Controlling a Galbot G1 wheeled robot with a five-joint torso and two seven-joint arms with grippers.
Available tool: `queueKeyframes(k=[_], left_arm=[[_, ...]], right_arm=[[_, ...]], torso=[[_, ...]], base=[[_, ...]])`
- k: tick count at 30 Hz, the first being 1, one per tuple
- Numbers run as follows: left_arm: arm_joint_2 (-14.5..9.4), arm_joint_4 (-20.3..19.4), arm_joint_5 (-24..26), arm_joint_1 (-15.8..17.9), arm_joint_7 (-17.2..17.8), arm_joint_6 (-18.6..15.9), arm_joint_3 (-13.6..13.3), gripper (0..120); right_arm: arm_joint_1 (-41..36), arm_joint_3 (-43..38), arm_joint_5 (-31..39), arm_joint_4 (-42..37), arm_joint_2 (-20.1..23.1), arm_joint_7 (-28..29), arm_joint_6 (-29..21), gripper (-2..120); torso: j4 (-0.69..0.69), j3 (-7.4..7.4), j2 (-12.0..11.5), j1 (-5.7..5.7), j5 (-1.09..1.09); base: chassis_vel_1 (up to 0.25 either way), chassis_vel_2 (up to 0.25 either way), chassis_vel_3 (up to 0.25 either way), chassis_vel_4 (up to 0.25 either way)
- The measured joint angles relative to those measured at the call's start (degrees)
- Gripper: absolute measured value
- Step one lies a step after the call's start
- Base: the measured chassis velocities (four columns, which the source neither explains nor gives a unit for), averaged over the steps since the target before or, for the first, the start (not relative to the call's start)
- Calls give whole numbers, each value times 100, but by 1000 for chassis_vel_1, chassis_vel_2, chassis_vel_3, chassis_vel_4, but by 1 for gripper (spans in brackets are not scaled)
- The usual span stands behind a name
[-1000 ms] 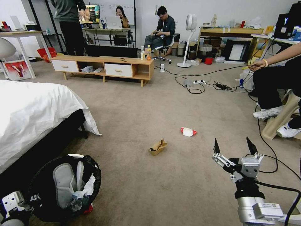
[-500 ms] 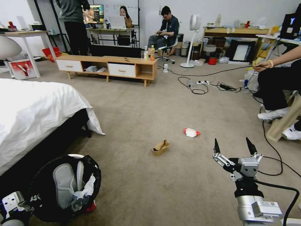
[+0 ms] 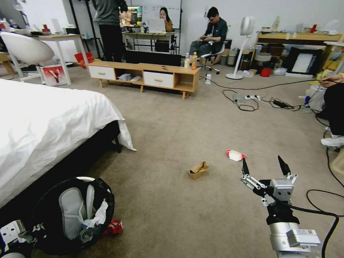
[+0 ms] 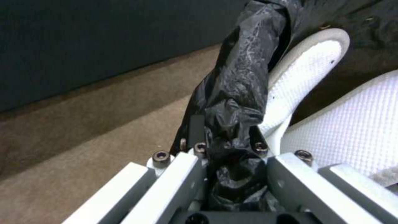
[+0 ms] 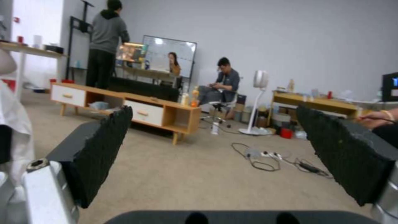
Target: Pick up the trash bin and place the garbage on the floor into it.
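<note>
The trash bin (image 3: 46,229), lined with a glossy black bag, hangs low at my left beside the bed, with a grey flap (image 3: 70,211), white tissue and a clear bottle inside. My left gripper (image 3: 34,231) is shut on its bag-covered rim (image 4: 232,102). A crushed red can (image 3: 114,226) lies on the floor (image 3: 172,118) against the bin. Farther out lie the tan folded cardboard (image 3: 199,169) and the red-and-white packet (image 3: 235,155). My right gripper (image 3: 265,166) hovers open just right of the cardboard, nothing between its fingers (image 5: 104,149).
A bed with white sheets (image 3: 46,122) fills the left. A low wooden cabinet (image 3: 143,77) stands across the room. Cables and a power strip (image 3: 251,100) lie at the right rear. A seated person's shoe (image 3: 333,141) and a black cable (image 3: 322,200) are at the right.
The whole picture has slid rightward, so the camera has turned left. The red can beside the bin now shows more fully. Both grippers keep their states.
</note>
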State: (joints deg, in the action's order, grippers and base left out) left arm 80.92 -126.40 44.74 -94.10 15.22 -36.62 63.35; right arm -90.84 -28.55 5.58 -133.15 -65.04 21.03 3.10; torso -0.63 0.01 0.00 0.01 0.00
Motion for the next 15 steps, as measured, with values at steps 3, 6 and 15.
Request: queueKeyframes(k=[3,6,15], left_arm=[[15,-1,-5,-11,0,1,0,1],[17,-1,-9,-15,-1,2,-1,1],[28,-14,-10,-48,-4,2,14,1]], right_arm=[[21,-2,11,8,11,-10,6,100],[47,-5,21,16,16,-15,7,100],[65,-17,35,23,19,-35,7,100]], torso=[[1,0,0,0,0],[1,0,0,0,0],[0,0,0,0,0]], base=[[48,52,60,53],[48,57,52,55],[56,52,52,59]])
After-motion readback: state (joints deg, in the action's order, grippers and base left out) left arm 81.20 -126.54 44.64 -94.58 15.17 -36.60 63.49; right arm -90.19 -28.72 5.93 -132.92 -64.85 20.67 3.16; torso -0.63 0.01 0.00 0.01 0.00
